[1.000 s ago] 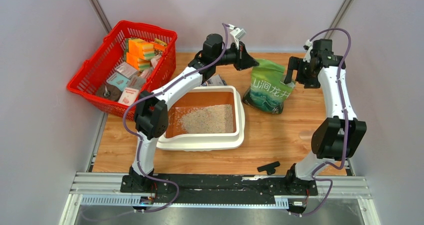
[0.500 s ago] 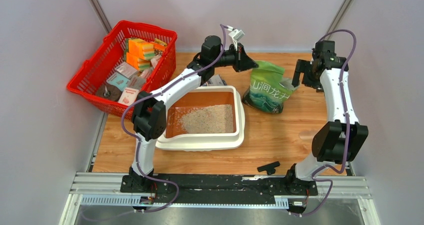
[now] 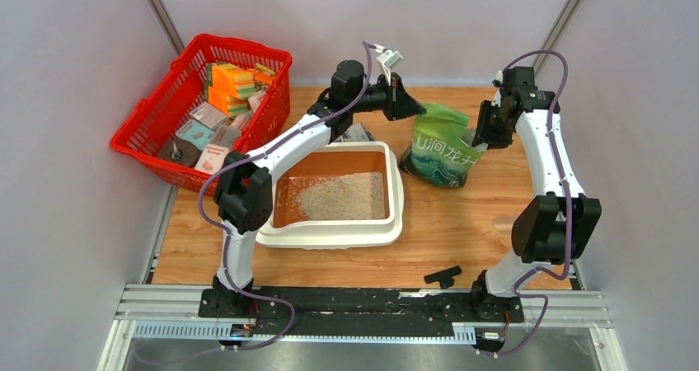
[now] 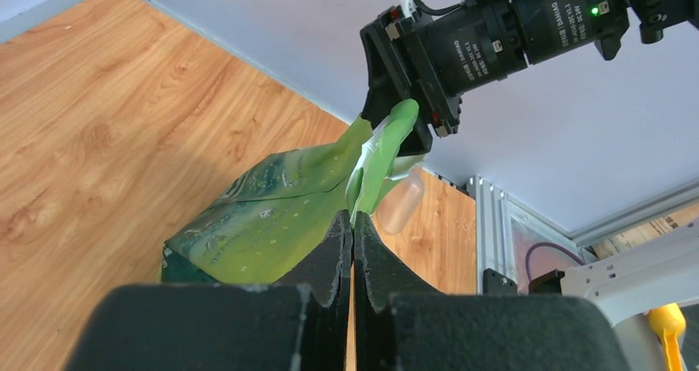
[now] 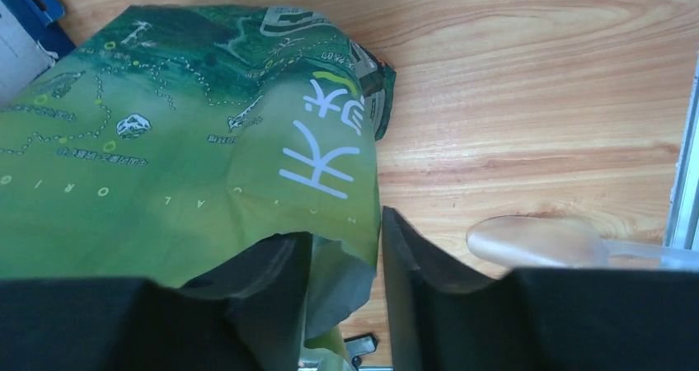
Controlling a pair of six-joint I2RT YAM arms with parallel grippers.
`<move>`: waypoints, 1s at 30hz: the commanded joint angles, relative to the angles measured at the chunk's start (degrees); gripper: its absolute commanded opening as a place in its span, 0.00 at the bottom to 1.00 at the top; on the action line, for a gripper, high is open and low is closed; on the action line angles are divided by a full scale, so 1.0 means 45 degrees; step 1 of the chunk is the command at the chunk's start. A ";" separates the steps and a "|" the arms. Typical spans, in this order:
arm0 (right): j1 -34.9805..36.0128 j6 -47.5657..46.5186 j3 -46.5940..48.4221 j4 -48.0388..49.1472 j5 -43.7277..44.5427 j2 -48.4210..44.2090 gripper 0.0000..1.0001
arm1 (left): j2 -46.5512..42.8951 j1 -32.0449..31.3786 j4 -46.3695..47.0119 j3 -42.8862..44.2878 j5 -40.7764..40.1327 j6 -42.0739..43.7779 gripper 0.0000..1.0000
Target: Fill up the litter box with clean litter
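The cream-white litter box lies mid-table, with a patch of pale clean litter on its orange-brown floor. Behind it to the right stands a dark green printed bag. My left gripper is shut on the bag's top left corner; in the left wrist view the green edge runs into the closed fingertips of that gripper. My right gripper is at the bag's right upper edge. In the right wrist view this gripper has a fold of the bag between its jaws, with a gap still showing.
A red plastic basket full of boxes stands at the back left. A clear plastic scoop lies on the wood just right of the bag. A small black part rests near the front edge by the right arm's base.
The right arm swung out to the right, then came back in to the bag's right edge, and its jaws narrowed around the fold. The left gripper kept its hold.
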 commanded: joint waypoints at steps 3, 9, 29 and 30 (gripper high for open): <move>0.0066 -0.0276 0.1652 -0.0958 0.0811 0.0541 0.30 | -0.1862 0.0447 0.0783 0.0193 -0.0440 0.0186 0.00; 0.0046 -0.0648 0.1616 -0.1487 0.0773 0.0620 0.38 | -0.2096 0.0876 0.0509 0.0193 -0.0577 0.0343 0.00; 0.2662 -0.3751 0.6964 -0.1330 0.1844 0.3607 0.00 | -0.2448 0.0975 0.1115 0.0095 -0.0636 -0.0419 0.00; 0.2664 -0.3927 0.7373 -0.1409 0.1983 0.3956 0.00 | -0.2468 0.0975 0.1076 0.0076 -0.0617 -0.0283 0.00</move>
